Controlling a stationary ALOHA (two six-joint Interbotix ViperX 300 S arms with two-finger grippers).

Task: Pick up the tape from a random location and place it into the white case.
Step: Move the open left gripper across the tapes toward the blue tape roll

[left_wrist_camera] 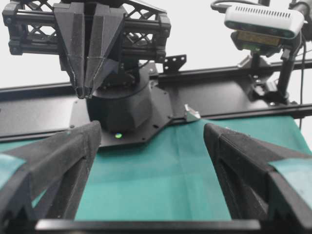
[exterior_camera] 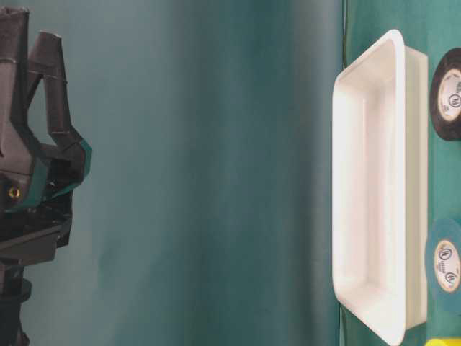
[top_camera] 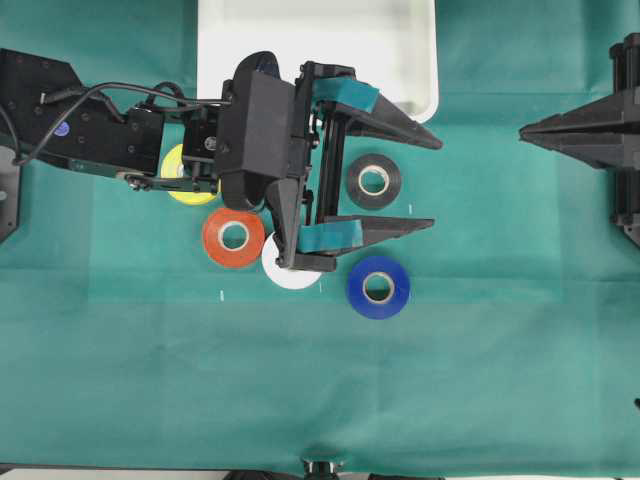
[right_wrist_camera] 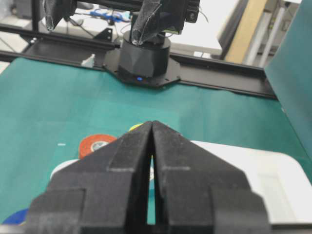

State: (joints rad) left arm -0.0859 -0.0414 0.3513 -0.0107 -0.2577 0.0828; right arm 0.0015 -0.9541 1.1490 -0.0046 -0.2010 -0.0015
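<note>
The tape [top_camera: 378, 287] is a bright blue roll lying flat on the green cloth, and its edge also shows as the tape [right_wrist_camera: 13, 217]. My left gripper [top_camera: 436, 182] hovers wide open with nothing held. The tape lies just outside its lower finger [top_camera: 390, 229]. In the left wrist view the left gripper [left_wrist_camera: 152, 130] has only bare cloth between its fingertips. The white case [top_camera: 318, 50] sits at the top, behind the left gripper, and is also seen as the white case [exterior_camera: 374, 180] [right_wrist_camera: 263, 168]. My right gripper [top_camera: 524, 131] [right_wrist_camera: 152, 125] is shut and holds nothing at the right edge.
A black roll [top_camera: 374, 180] lies beneath the open left fingers. An orange roll [top_camera: 233, 236], a white roll [top_camera: 290, 272] and a yellow roll [top_camera: 185, 185] lie partly under the left arm. A teal roll [exterior_camera: 446, 265] lies beside the case.
</note>
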